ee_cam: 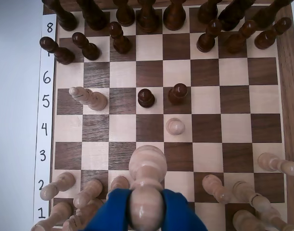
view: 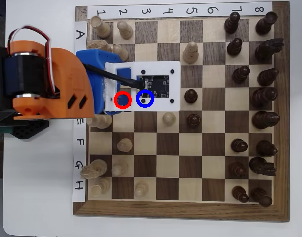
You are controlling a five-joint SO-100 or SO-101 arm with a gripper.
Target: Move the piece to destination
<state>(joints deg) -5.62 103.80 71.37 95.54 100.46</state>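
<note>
Already the end effector, its blue fingers clamped around the piece, holds it upright at the wrist view's bottom centre; the blue-ringed destination lies just right of the red ring overhead.

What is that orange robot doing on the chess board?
The orange arm is reaching over a wooden chessboard. In the wrist view its blue gripper is closed around a pale pawn near the pale side's rows. In the overhead view a blue ring is drawn beside a red ring, but the arm covers the squares beneath. A game looks underway.
</note>
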